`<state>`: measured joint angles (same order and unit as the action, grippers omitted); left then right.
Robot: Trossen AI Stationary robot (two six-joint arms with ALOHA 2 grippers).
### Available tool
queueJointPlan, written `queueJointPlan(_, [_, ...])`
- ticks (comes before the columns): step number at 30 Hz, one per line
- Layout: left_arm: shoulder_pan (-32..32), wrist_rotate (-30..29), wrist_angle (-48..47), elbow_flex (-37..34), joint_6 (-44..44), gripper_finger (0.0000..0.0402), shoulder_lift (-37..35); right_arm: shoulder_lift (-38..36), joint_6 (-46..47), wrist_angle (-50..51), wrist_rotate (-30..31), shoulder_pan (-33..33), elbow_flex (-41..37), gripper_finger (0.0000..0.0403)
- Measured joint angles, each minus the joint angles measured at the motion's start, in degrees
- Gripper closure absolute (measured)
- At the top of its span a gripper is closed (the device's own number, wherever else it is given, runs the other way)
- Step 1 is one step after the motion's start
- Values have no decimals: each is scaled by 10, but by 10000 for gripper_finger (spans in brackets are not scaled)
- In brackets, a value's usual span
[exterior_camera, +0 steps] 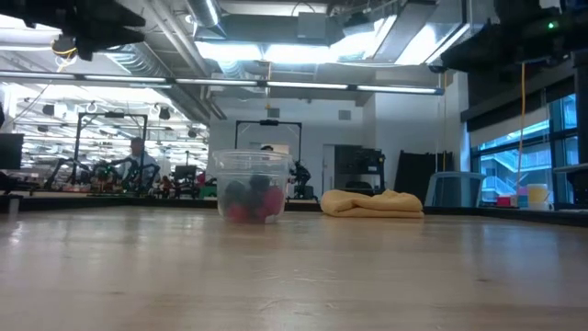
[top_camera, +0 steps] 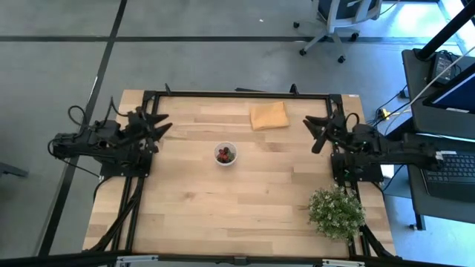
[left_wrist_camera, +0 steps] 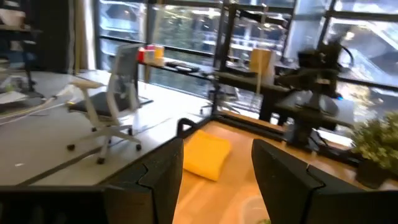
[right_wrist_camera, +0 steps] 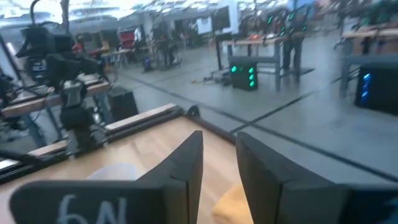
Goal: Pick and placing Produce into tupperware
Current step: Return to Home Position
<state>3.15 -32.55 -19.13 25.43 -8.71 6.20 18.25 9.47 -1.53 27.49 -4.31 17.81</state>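
Observation:
The tupperware [top_camera: 225, 154] is a small translucent cup standing on its base mid-table, with red and dark maroon produce [top_camera: 225, 155] inside it. The low view shows the cup [exterior_camera: 250, 187] upright with the fruits [exterior_camera: 253, 204] piled at its bottom. My left gripper [top_camera: 162, 124] is raised over the table's left side, open, well away from the cup. My right gripper [top_camera: 315, 133] is raised over the right side, also open. In their wrist views, the left gripper [left_wrist_camera: 217, 168] and the right gripper [right_wrist_camera: 219, 158] each hold nothing between their fingers.
A folded orange-yellow cloth [top_camera: 269, 116] lies near the far edge, right of centre. A bushy green plant with white flowers [top_camera: 336, 212] stands at the near right corner. Bare wood surrounds the cup. People and workbenches show in the room beyond.

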Motion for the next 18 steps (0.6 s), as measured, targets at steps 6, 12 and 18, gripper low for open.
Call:
queueJointPlan(6, [-13, -38, -3, -23, 3, 217, -62, -70, -16, 2, 0, -44, -38, 304])
queueJointPlan(12, [-26, -58, 21, -84, -30, 217, -60, -132, -14, -1, 0, -72, -68, 304])
queueJointPlan(18, [-37, -37, 112, -155, -48, 217, -60, -183, -8, 1, -1, -78, -98, 304])
